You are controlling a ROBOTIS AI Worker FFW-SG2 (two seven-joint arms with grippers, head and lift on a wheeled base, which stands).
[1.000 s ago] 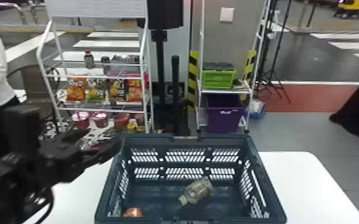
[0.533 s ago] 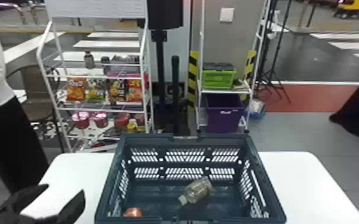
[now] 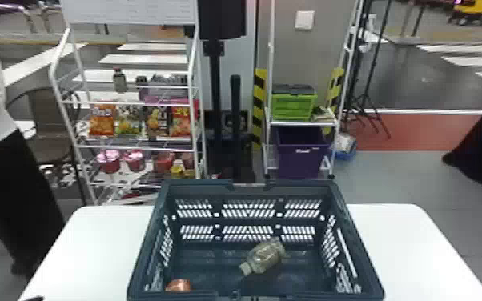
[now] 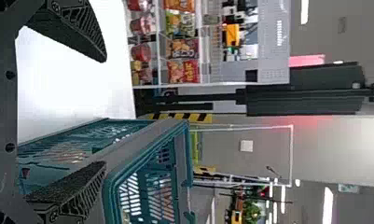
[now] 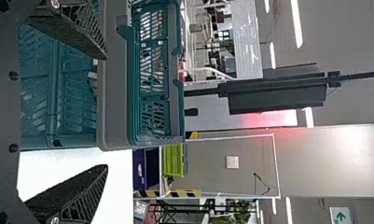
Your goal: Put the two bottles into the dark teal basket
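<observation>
Your basket (image 3: 196, 185) is sitting on the white desk (image 3: 92, 248), with its open top facing up. The clear bottle (image 3: 264, 257) is lying on its side inside, near the middle of the floor. Its cap is pointing to the near left. A shiny orange-brown thing (image 3: 178, 285) is sitting in the near left corner of the basket. The near wall is hiding part of it, so you can't tell if it is the other bottle.

Your left gripper (image 3: 34, 298) is just peeking in at the bottom left of the head view, by the desk. In the left wrist view, your left gripper (image 4: 105, 112) is keeping its fingers (image 4: 79, 29) wide apart, with the side of the basket showing behind one of them. Your right gripper (image 5: 106, 113) is holding its fingers (image 5: 79, 198) wide apart too, near the right side of the basket.

Behind the desk, a white rack (image 3: 61, 93) is holding snack bags (image 3: 102, 120) and red cups (image 3: 109, 161). On another rack (image 3: 271, 52), a green box (image 3: 293, 107) is sitting above a purple bin (image 3: 301, 158).
</observation>
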